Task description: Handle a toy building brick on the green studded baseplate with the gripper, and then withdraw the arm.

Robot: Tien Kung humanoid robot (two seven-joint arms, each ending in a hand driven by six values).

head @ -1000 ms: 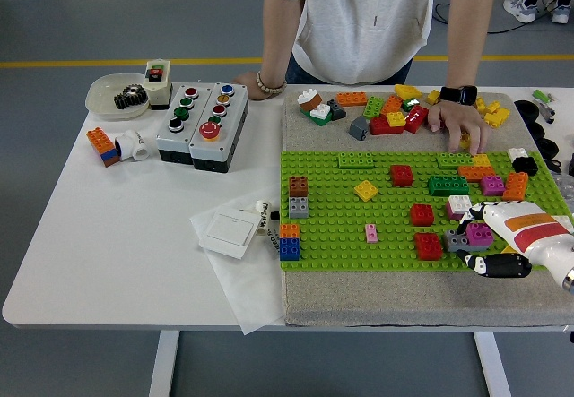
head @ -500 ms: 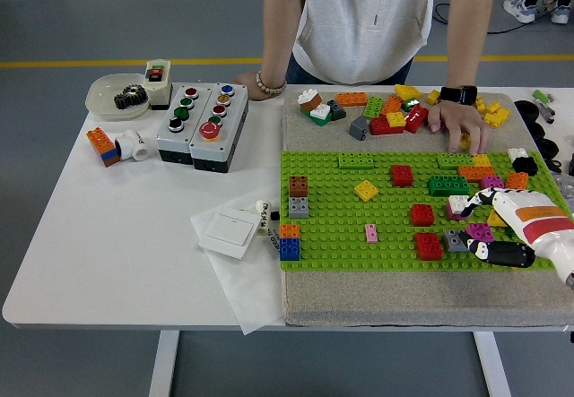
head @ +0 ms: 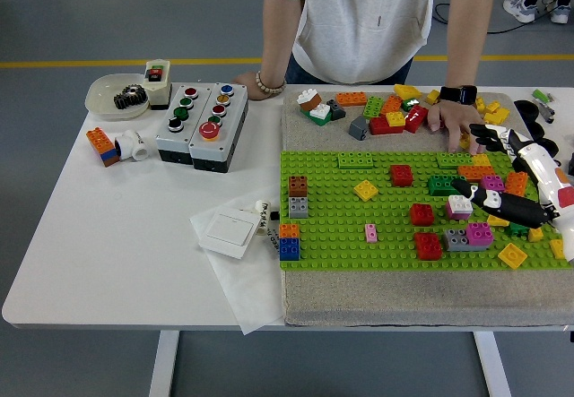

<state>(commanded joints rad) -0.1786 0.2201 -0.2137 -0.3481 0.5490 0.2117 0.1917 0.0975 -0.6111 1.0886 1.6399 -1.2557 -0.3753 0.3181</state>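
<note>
The green baseplate (head: 359, 218) lay with its long axis running left to right on the beige mat (head: 377, 298). On its right part sat a grey brick (head: 457, 238) joined to a magenta one (head: 480, 233) (the magenta on top of the grey one's right end, long axis left-right). Just right of them hung the right hand (head: 516, 182), fingers (head: 502, 204) spread loose, grasping nothing, thumb tip near a white brick (head: 460, 204).

Single head view, high on the robot's side

The white table (head: 134, 236) is seen from above, looking forward and down; its near edge is shown low, a person (head: 368, 21) at the far side.
</note>
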